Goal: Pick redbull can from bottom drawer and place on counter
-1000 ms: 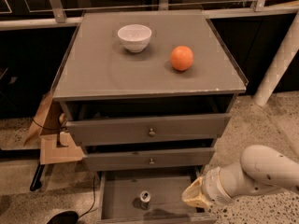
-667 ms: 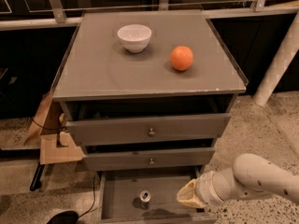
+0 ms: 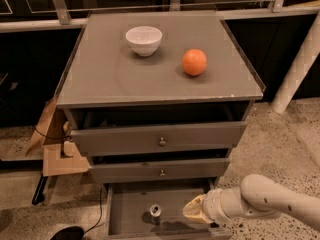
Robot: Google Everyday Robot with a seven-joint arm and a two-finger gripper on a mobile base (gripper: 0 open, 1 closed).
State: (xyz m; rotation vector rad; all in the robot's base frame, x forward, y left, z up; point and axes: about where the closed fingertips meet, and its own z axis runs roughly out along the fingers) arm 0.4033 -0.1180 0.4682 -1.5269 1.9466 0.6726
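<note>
We are looking down on the grey cabinet, whose counter [image 3: 110, 74] carries only a white bowl [image 3: 144, 39] toward the back and an orange [image 3: 194, 62] to the right of it, the 2 well apart. Below the top, the 2 knobbed drawers [image 3: 160, 140] sit slightly ajar, and the bottom drawer [image 3: 129, 208] is pulled out far enough to show its flat floor. From the lower right, our pale arm [image 3: 272, 200] reaches in low, and the gripper [image 3: 193, 210] hangs over the right part of that open drawer, near the redbull can [image 3: 155, 211] but apart from it. We cannot tell whether the gripper is open or closed. The redbull can stands upright on the drawer floor near the middle, its silver top facing up, with nothing touching it. As we judge it, the drawer is open and the approach is under way, but the grasp is not made; closing in on the can, lifting it clear of the drawer and setting it on a bare part of the counter all remain.
</note>
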